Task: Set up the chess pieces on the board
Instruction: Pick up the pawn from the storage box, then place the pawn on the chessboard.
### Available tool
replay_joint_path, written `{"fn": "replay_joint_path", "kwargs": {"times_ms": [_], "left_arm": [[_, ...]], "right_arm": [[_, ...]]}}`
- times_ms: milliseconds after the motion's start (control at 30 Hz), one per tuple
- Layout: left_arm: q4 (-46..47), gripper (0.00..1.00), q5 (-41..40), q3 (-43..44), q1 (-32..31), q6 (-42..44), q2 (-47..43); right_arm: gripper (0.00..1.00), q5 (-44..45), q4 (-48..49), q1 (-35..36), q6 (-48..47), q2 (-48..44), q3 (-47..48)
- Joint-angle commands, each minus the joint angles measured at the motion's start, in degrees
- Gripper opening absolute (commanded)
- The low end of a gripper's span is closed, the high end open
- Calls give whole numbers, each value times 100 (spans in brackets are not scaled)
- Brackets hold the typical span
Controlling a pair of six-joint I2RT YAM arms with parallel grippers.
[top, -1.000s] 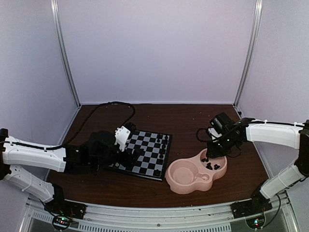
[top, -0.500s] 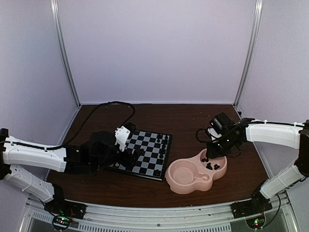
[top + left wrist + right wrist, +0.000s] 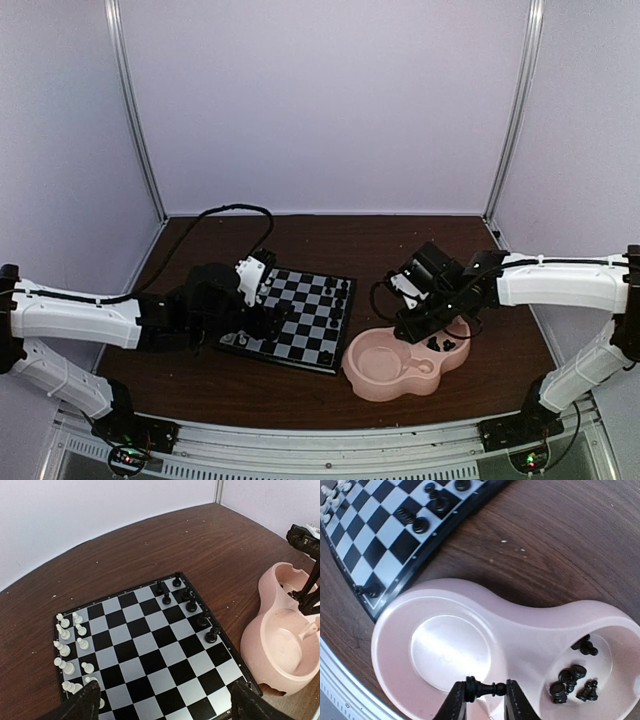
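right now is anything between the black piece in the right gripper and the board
Nothing visible blocks it. The right gripper holds the black piece over the empty bowl of the pink dish; only its rim and bare table lie below the way to the board. Black pieces already stand along that board edge.

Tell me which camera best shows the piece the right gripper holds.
Right wrist: the black piece lies sideways, pinched in the right gripper above the pink dish. The top view leaves it too small to make out; the left wrist view catches only the gripper's edge.

board (image 3: 150, 645) near corner cut off
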Motion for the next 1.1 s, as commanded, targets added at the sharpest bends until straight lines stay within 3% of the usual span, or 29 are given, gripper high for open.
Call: {"fn": "replay_joint_path", "kwargs": {"times_ms": [0,167,333,500,767,1067], "left_arm": [[36,90,638,304,108,-118,168],[25,81,2422,568,466,-423,578],[58,78,2932,547,864,-813,721],[264,78,2899,87,1448,-1389,436],[237,79,1807,-390,1478,-1278,-610],[233,80,1298,-574,1481,-1191,-949]], "right_arm": [[23,470,155,566,-285,217,313],[23,556,749,833,-602,429,312],[23,684,1272,866,-800,853,514],[23,455,1263,879,-863,1621,1349],[23,-47,1078,908,-884,2763,2713],[24,-156,969,1010,-894,3673,3614]]}}
